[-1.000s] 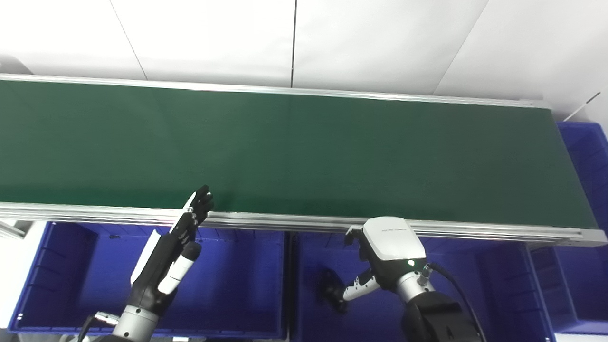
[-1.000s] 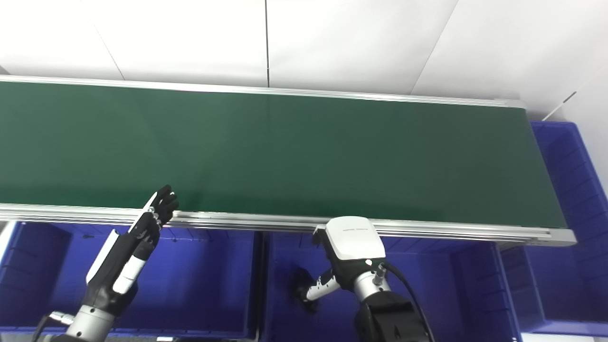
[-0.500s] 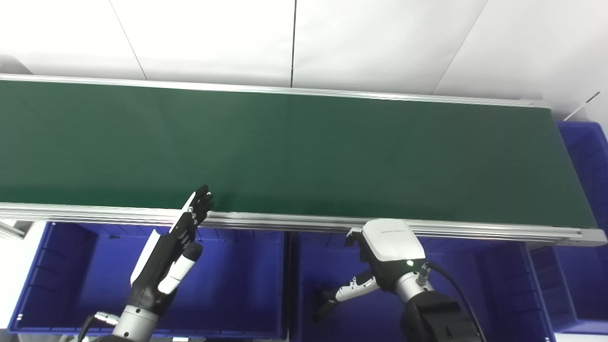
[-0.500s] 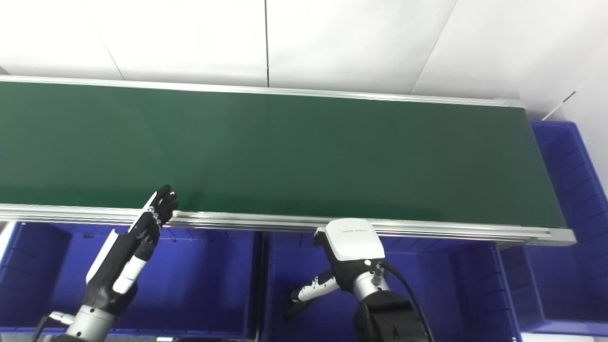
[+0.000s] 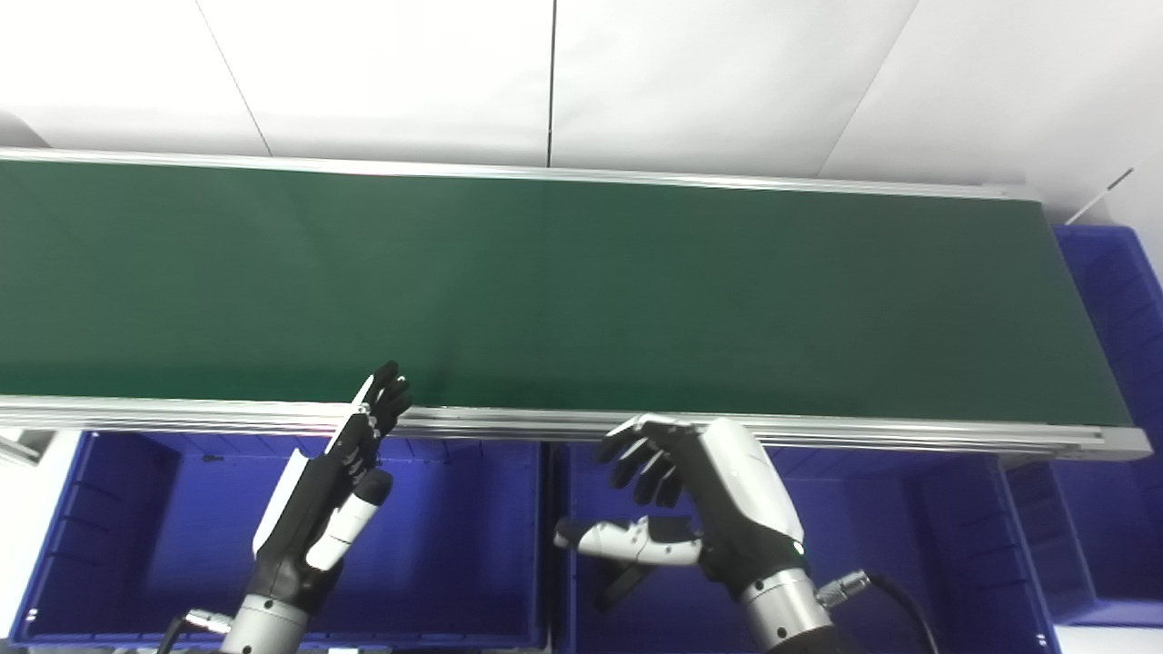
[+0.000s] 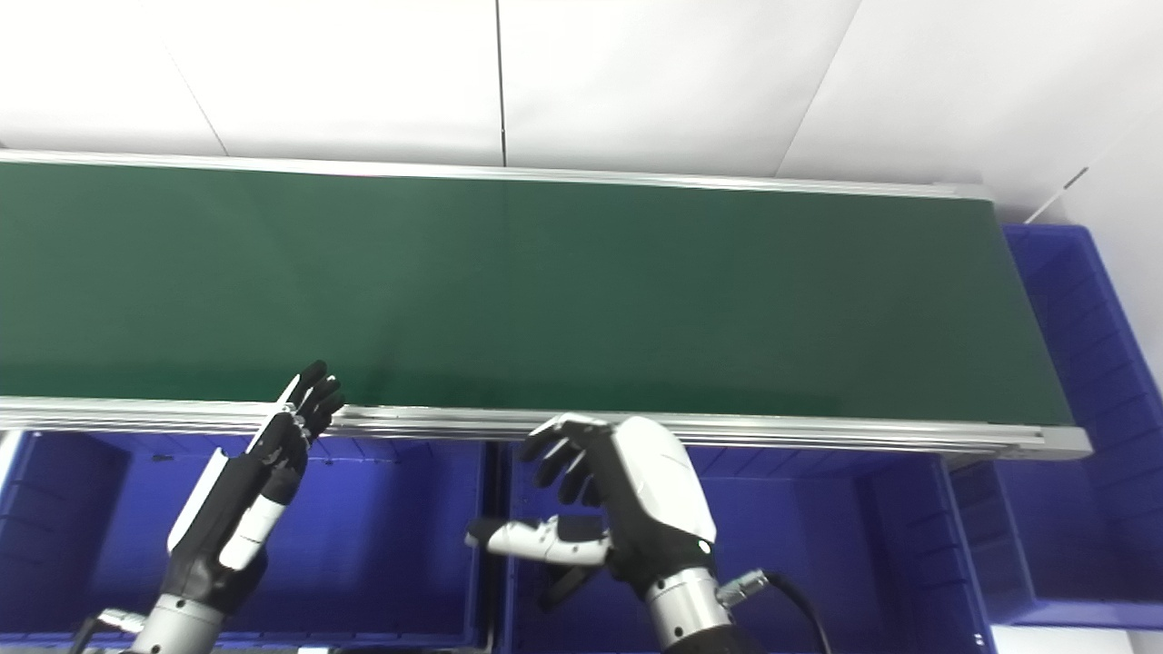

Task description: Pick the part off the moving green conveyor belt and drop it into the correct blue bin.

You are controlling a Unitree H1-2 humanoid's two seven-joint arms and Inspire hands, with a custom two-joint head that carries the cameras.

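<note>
The green conveyor belt [image 5: 581, 291] runs across the whole width of the scene between two silver rails, with a white wall behind it, and its surface carries nothing that can be made out. Along its near edge sits a row of blue bins: the left blue bin [image 5: 136, 545], the middle blue bin [image 5: 872, 545] and, past the belt's right end, a far right blue bin [image 5: 1113, 300] that runs back alongside the conveyor. The left bin's floor shows only bare blue plastic around the forearm that crosses it. In the middle bin a small dark shape [image 5: 618, 586] lies on the floor just beneath the right hand's thumb; whether it is the part or only a shadow cannot be told, and the part is not clearly seen anywhere else. The right hand [image 5: 690, 509] hovers over the middle bin with its fingers [image 5: 636, 454] spread and loosely curled and the thumb stretched out to the left, holding nothing. The left hand [image 5: 336, 490] is raised above the left bin, flat and open, fingertips reaching up over the belt's near rail, also empty.
</note>
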